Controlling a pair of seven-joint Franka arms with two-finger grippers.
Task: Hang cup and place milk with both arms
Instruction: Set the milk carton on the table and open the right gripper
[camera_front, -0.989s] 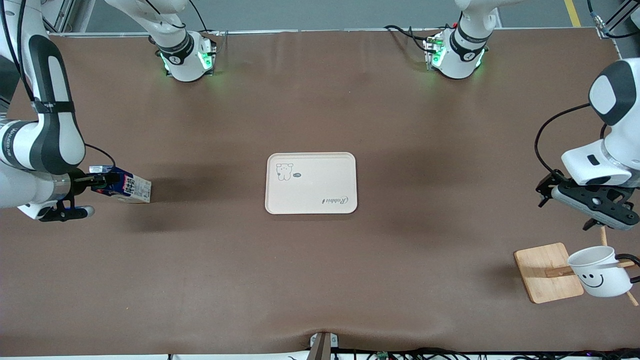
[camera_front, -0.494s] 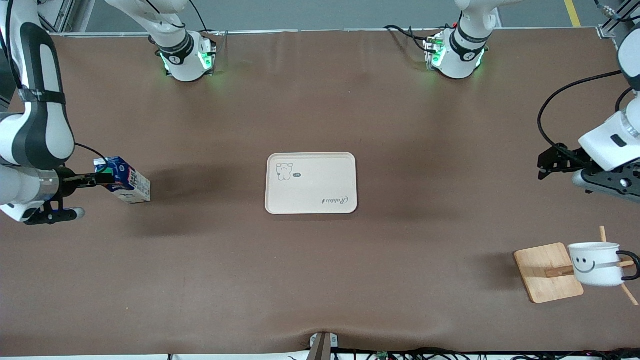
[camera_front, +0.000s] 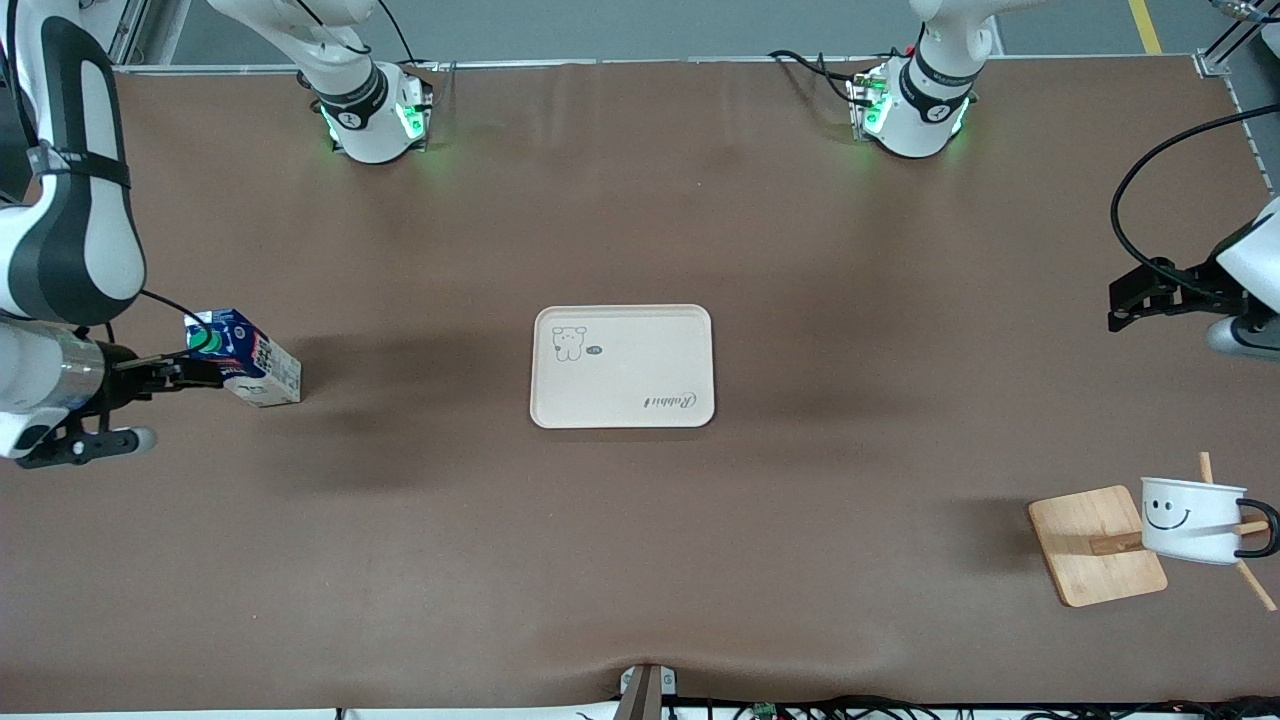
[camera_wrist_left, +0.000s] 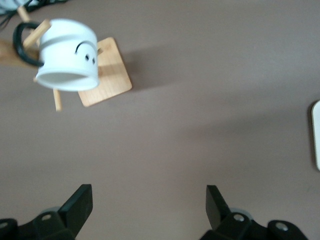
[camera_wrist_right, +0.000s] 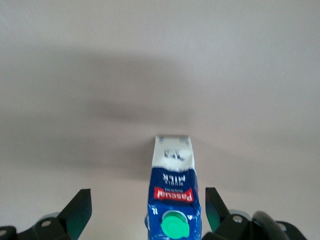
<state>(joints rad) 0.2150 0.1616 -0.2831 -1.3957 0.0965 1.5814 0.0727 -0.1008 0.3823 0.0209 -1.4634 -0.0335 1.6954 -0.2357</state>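
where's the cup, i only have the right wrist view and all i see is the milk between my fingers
observer: The cup hangs on a peg of the wooden rack, at the left arm's end of the table.
operator: is the left gripper holding anything
observer: No. The left gripper is open and empty, up over the table at that same end.
operator: is the milk on the tray yet
observer: No. The milk stands on the table toward the right arm's end, with the right gripper open and drawn up away from it. The tray lies apart from it, in the middle of the table.
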